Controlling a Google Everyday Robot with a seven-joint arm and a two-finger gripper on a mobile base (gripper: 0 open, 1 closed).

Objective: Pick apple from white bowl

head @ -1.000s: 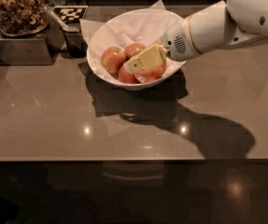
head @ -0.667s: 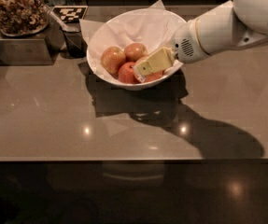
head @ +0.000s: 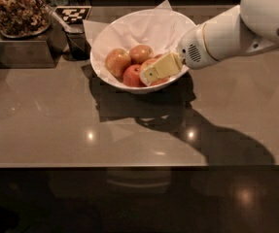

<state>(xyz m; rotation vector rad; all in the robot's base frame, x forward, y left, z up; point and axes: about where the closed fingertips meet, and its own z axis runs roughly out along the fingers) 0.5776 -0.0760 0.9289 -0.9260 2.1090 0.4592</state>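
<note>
On the counter [head: 56, 125], the gripper [head: 157, 69] seems to touch the apple [head: 148, 62] in the white bowl [head: 98, 57]; its hold unclear.

We see the gripper [head: 159, 68] shift a little to the right, now low over the right side of the bowl [head: 96, 68]; the arm's shadow [head: 226, 149] drifts right too.
</note>
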